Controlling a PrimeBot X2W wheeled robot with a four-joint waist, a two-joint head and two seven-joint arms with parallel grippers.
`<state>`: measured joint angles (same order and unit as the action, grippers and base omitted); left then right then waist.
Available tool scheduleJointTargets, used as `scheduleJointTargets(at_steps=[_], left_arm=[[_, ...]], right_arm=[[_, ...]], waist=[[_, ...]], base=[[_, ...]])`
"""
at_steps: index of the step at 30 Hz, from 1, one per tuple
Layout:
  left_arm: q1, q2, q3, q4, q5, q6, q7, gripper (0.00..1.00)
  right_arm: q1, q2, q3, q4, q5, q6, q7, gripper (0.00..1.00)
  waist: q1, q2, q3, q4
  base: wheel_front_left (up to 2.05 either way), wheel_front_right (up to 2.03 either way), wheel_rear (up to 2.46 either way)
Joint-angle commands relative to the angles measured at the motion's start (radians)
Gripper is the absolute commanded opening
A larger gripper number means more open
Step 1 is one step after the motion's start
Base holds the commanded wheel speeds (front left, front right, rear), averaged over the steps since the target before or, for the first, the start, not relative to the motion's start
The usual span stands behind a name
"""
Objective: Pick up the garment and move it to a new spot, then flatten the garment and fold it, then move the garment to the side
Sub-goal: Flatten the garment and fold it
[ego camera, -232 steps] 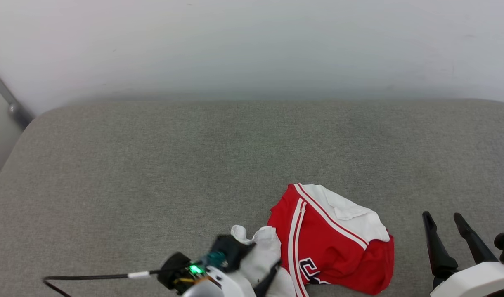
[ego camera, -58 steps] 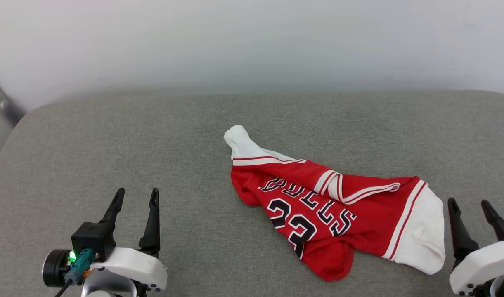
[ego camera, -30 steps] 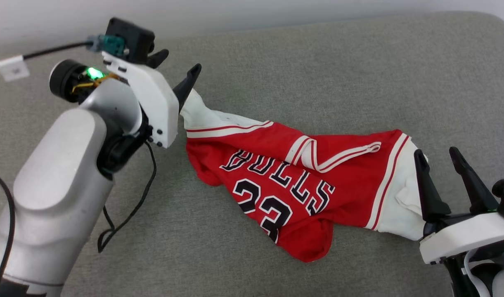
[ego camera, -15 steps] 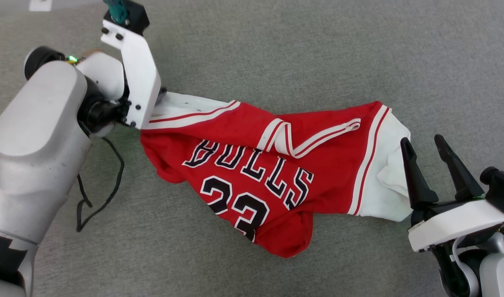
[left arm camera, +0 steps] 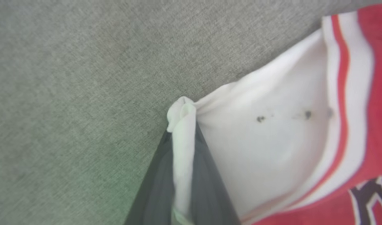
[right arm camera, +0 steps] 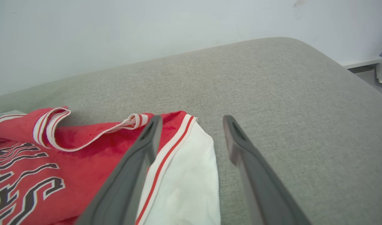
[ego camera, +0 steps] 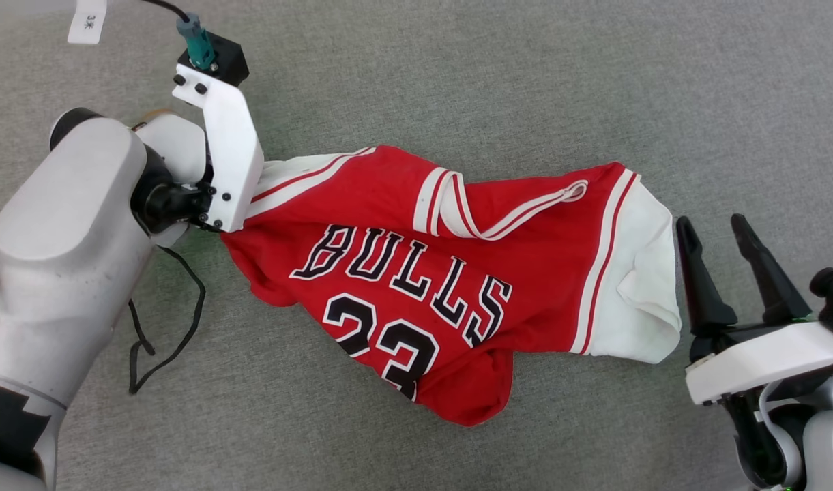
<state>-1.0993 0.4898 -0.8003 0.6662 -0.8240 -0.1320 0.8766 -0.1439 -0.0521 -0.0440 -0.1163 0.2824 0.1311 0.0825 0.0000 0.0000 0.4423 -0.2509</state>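
Left gripper (left arm camera: 182,137), spread a moment ago, now pinches a sleeve tip of the garment (ego camera: 416,273), upper left | right gripper (ego camera: 713,225) spread, lower right | advisable: draw sleeve outward, low, without bunching.

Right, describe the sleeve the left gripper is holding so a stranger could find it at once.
On the grey cushion lies a crumpled red jersey with black lettering. Both its sleeves are white; the wanted sleeve is at the end on the robot's left, its tip pinched in the shut left gripper. The other sleeve lies loose beside the open right gripper.
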Motion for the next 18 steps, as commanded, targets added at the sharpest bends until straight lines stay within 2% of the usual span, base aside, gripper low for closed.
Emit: scheduleJointTargets(at_steps=[1,6,9,13,18], left_arm=[[0.049,0.008,-0.013,0.018,0.004,0.003,-0.024,0.00],[0.023,0.029,0.021,-0.041,0.007,0.003,-0.138,0.00],[0.034,0.027,0.036,-0.078,0.010,0.007,-0.206,0.00],[0.054,0.028,0.050,-0.147,0.015,0.019,-0.279,0.00],[0.093,0.021,0.045,-0.238,0.024,0.036,-0.324,0.00]], right_arm=[[-0.008,0.003,-0.012,-0.002,0.006,-0.001,0.005,1.00],[-0.002,0.003,-0.062,0.001,0.019,-0.001,0.046,1.00],[-0.004,-0.020,-0.120,0.025,0.035,-0.001,0.111,1.00],[-0.012,-0.069,-0.166,0.079,0.071,-0.001,0.247,1.00],[-0.033,-0.150,-0.143,0.167,0.135,-0.001,0.485,1.00]], waist=[[0.0000,0.0000,-0.010,0.009],[0.0000,0.0000,-0.043,0.040],[0.0000,0.0000,-0.066,0.066],[0.0000,0.0000,-0.096,0.106],[0.0000,0.0000,-0.121,0.156]], base=[[0.00,0.00,0.00],[0.00,0.00,0.00],[0.00,0.00,0.00],[0.00,0.00,0.00],[0.00,0.00,0.00]])
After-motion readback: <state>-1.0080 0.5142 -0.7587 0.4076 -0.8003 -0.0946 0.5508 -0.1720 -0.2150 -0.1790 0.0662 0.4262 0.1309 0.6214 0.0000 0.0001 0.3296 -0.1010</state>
